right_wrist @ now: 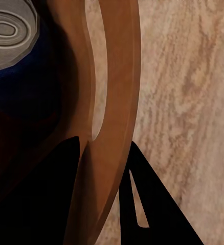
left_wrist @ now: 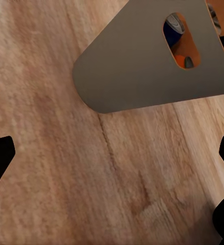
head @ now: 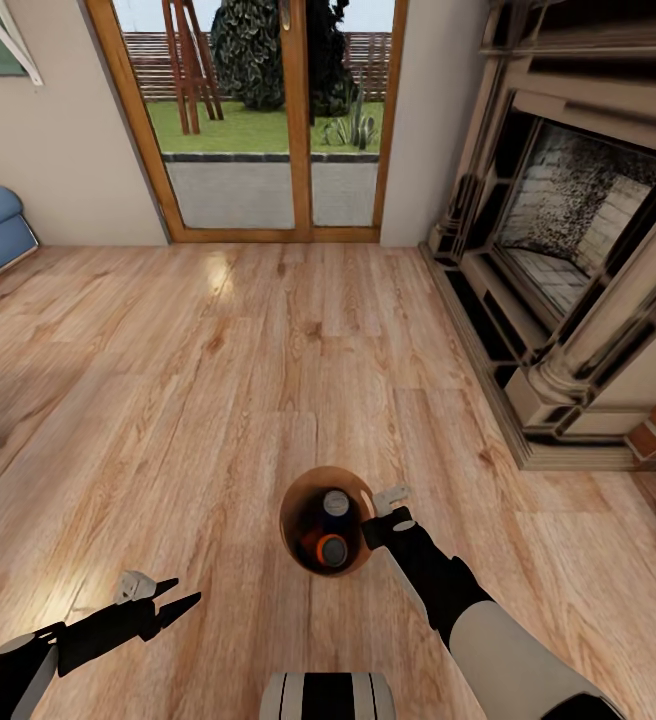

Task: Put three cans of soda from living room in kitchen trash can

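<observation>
Bin rim [right_wrist: 114, 102] clamped between right fingers [right_wrist: 153, 204]

Tan-brown bin [head: 298, 510] interior, dark blue can [head: 336, 503] (silver top), orange can [head: 328, 548]

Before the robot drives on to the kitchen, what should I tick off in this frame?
1. Right tool clamped on the bin rim: ok, fingers straddle the wall.
2. Cans inside the bin: blue can and one orange can visible; third cannot tell.
3. Bin upright: ok, its mouth faces up in the head view.
4. Left tool free: ok, open over bare floor.
5. Room: not ok, the robot stands by the fireplace and glass doors.
</observation>
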Motion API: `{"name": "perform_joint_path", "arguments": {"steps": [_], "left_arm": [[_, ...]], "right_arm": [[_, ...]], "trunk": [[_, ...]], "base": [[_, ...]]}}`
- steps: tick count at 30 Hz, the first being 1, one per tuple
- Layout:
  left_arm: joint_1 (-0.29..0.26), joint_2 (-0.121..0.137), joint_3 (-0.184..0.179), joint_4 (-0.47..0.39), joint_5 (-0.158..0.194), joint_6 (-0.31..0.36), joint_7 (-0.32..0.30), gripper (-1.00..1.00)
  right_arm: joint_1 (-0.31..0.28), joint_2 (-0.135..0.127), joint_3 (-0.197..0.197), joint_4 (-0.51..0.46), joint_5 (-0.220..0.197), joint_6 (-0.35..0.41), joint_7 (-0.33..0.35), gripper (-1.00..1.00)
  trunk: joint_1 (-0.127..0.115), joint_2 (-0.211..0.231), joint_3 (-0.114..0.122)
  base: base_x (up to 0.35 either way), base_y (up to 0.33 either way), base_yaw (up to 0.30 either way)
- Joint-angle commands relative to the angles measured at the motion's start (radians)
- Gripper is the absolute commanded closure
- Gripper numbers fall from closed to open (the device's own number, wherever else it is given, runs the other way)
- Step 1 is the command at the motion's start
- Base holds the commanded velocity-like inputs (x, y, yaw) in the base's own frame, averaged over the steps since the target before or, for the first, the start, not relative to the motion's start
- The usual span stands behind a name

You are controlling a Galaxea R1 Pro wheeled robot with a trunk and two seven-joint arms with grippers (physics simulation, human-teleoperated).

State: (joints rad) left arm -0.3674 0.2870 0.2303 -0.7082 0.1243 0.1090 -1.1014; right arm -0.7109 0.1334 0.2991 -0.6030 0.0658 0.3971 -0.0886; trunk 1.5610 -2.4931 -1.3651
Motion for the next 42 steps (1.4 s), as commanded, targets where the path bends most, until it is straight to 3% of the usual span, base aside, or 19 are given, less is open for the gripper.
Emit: {"name": "perform_joint_path", "arguments": {"steps": [1,2,3,42], "left_arm": [[0.000,0.000,0.000,0.000,0.000,0.000,0.000,-1.00],[-0.001,0.000,0.000,0.001,0.000,0.000,0.000,-1.00],[-0.001,0.000,0.000,0.001,0.000,0.000,0.000,-1.00],[-0.001,0.000,0.000,-0.001,0.000,0.000,0.000,-1.00]], "right_arm": [[0.001,0.000,-0.002,-0.003,0.005,-0.012,0.001,1.00],[0.001,0.000,-0.002,-0.003,0.005,-0.012,0.001,1.00],[0.001,0.000,-0.002,-0.003,0.005,-0.012,0.001,-1.00],[0.001,0.000,-0.001,-0.001,0.004,-0.011,0.001,-1.00]], "trunk": [[0.035,0.000,0.000],[0.035,0.000,0.000],[0.035,0.000,0.000],[0.035,0.000,0.000]], "base": [[0.000,0.000,0.000],[0.000,0.000,0.000],[0.000,0.000,0.000],[0.000,0.000,0.000]]}}
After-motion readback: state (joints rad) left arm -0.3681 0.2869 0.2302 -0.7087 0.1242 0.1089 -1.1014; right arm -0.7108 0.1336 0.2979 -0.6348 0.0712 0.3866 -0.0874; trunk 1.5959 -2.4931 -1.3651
